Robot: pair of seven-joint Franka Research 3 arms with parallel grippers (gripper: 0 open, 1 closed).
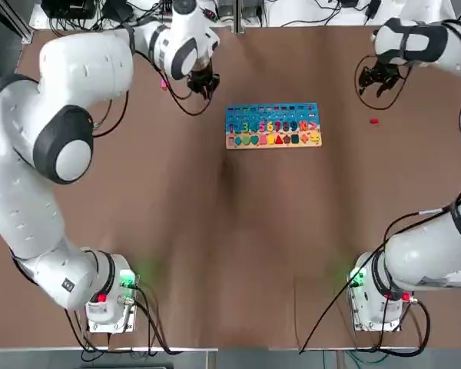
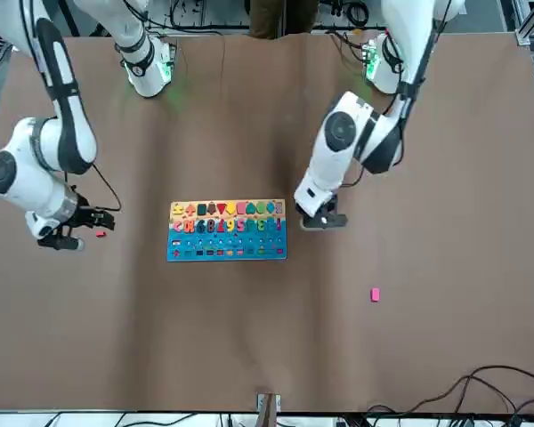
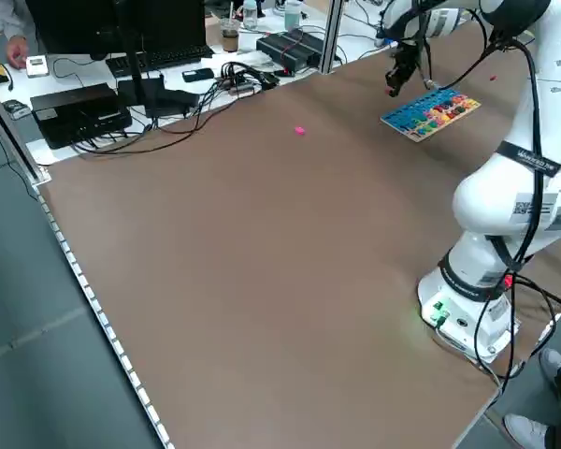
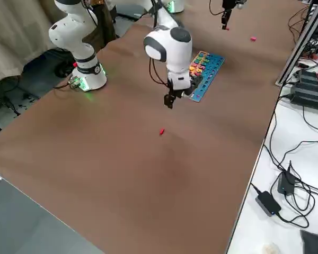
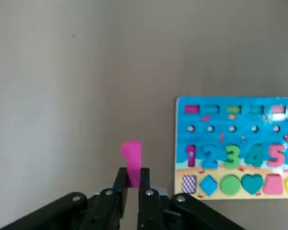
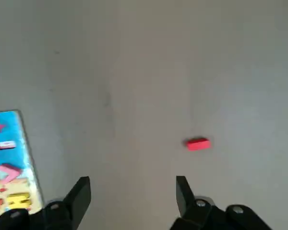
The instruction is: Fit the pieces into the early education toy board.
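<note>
Left wrist view: left gripper [image 5: 133, 176] pinches a pink flat piece [image 5: 131, 160], lower end hidden, beside the blue-and-wood rectangular puzzle board [image 5: 237, 146], cut off at frame edge. Right gripper [image 6: 133, 189] spread above brown tabletop [image 6: 144, 72], near small red block [image 6: 198, 143].

Brown table [image 1: 215, 231]: toy board [image 1: 273, 124], red piece [image 1: 374, 120], seemingly pink piece [image 2: 375, 294]

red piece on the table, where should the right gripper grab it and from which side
Probably from straight above: the red piece lies flat on the bare table, clear of the board. Pinch its two long sides across the short width. The right gripper is open and empty.
</note>
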